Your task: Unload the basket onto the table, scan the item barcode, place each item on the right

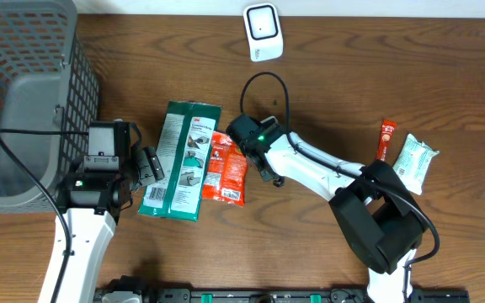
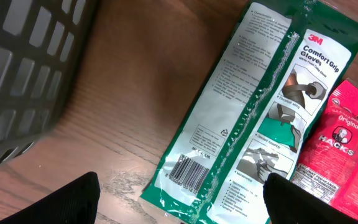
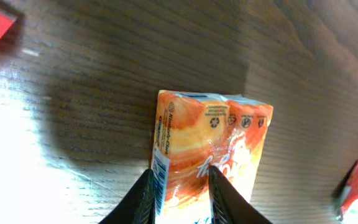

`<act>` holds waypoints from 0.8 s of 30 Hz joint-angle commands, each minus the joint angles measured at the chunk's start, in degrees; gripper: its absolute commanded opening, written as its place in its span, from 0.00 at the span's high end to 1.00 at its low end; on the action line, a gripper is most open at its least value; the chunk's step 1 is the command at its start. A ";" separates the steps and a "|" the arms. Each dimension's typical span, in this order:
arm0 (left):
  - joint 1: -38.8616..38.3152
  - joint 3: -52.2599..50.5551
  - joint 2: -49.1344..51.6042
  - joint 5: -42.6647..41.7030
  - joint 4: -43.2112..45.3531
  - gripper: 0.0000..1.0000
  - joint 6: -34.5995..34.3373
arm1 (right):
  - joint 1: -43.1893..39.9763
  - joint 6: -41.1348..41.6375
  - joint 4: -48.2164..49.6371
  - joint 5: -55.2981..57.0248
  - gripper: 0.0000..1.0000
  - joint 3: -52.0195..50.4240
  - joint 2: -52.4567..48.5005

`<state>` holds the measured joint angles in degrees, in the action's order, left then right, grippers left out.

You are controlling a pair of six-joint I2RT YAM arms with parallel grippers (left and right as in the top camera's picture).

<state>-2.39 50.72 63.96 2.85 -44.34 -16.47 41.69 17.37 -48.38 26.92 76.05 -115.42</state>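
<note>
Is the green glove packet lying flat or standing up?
Lying flat. The green glove packet rests spread out on the table, and in the left wrist view its printed side and barcode face up.

The setting was a shop checkout station. A wood-grain counter [image 1: 352, 76] carried retail-packaged goods. A glove pack [image 1: 179, 160] with a printed barcode lay just ahead of the left end effector [image 1: 146, 164], with a red lozenge bag [image 2: 344, 143] beside the pack. An orange packet [image 3: 210, 143] sat under the fingertips of the right end effector [image 3: 179, 186]. A grey shopping basket [image 1: 23, 59] stood just outboard of the left end effector. A white scanner [image 1: 262, 31] stood beyond the right end effector.
</note>
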 commanded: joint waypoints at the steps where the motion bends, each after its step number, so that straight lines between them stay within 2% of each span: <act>1: 0.17 0.83 0.02 -0.35 0.09 0.15 -0.11 | 0.15 -7.45 -0.33 2.23 0.77 -0.31 -0.72; 15: 0.20 0.83 0.02 -0.33 0.09 0.15 -0.11 | 0.35 -8.17 -3.50 1.40 0.74 2.45 2.43; 20: 0.17 0.83 0.02 -0.33 0.09 0.15 -0.11 | 0.35 -7.98 -4.68 -2.62 0.63 3.56 5.92; 21: 0.20 0.83 0.02 -0.33 0.09 0.15 -0.11 | 0.35 -8.00 -4.52 -3.85 0.53 3.54 6.40; 22: 0.17 0.83 0.02 -0.33 0.09 0.15 -0.11 | 0.35 -8.00 -4.52 -5.11 0.36 3.54 6.86; 23: 0.17 0.83 0.02 -0.35 0.09 0.15 -0.11 | 0.35 -8.02 -4.57 -6.47 0.11 3.56 7.13; 24: 0.17 0.83 0.02 -0.35 0.11 0.15 -0.11 | 0.35 -8.02 -4.57 -7.85 0.01 3.54 7.15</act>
<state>-2.39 50.72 63.96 2.85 -44.34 -16.47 41.71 9.56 -52.90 23.73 78.37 -110.30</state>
